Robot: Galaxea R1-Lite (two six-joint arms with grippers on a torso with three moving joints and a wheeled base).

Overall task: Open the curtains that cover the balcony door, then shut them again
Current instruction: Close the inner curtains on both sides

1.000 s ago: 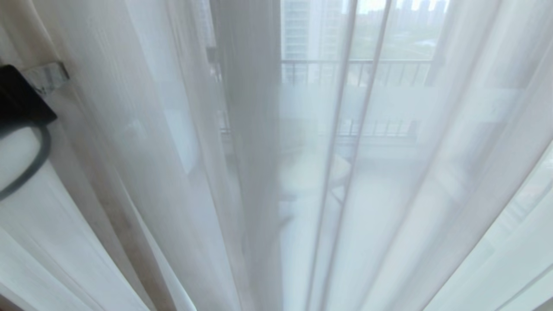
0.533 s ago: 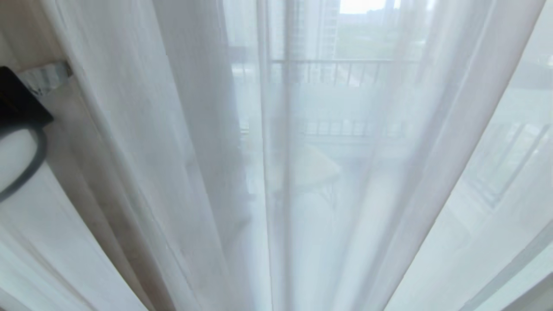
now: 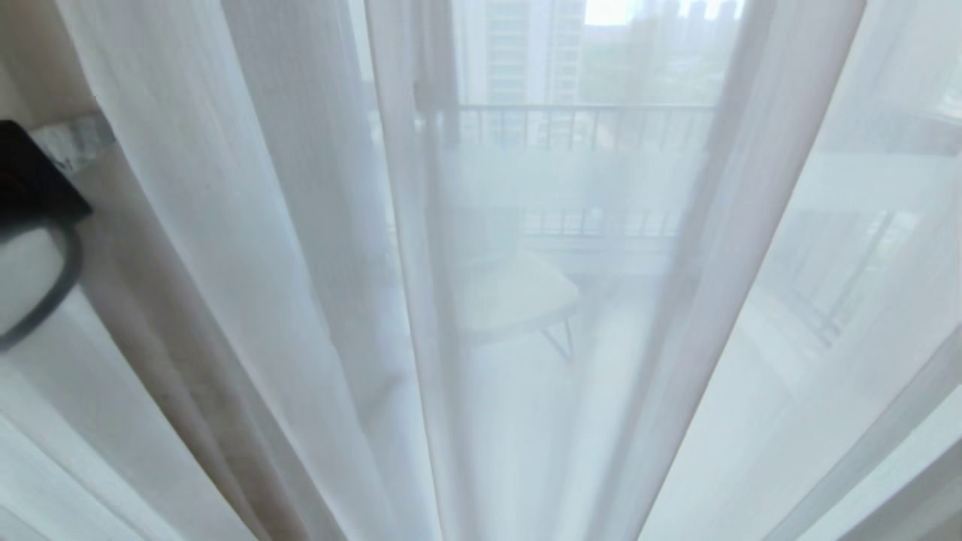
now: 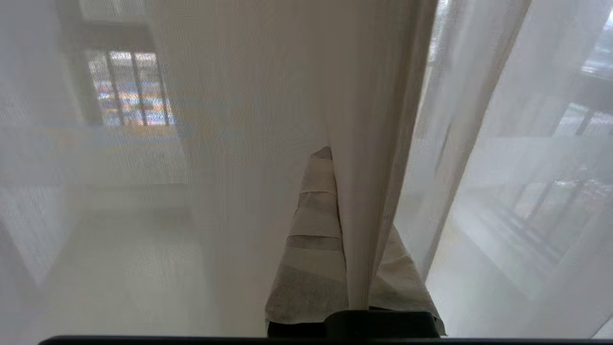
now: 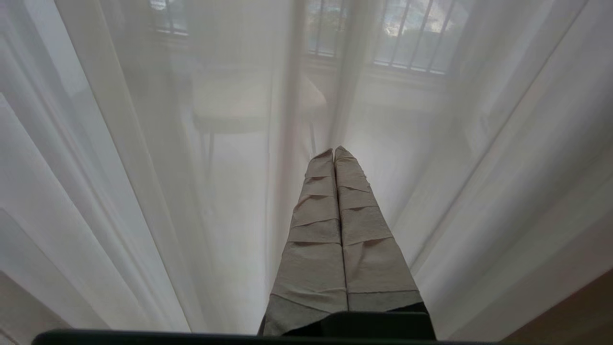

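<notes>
A: What fills the whole picture?

B: The sheer white curtains (image 3: pixel 301 248). They hang in soft folds from top to bottom, right in front of the camera.

A: What is behind them?

B: You can see through to a balcony railing (image 3: pixel 579 124) in the upper middle and a pale chair (image 3: pixel 511 297) in the middle. Tall buildings (image 3: pixel 526 49) stand at the top.

A: Where are the grippers?

B: The left gripper (image 4: pixel 335 201) is pinched tight on a fold of the curtain; its arm (image 3: pixel 30 225) shows at the left edge. The right gripper (image 5: pixel 335 158) has its taped fingers pressed together, holding nothing, close to the curtain.
</notes>
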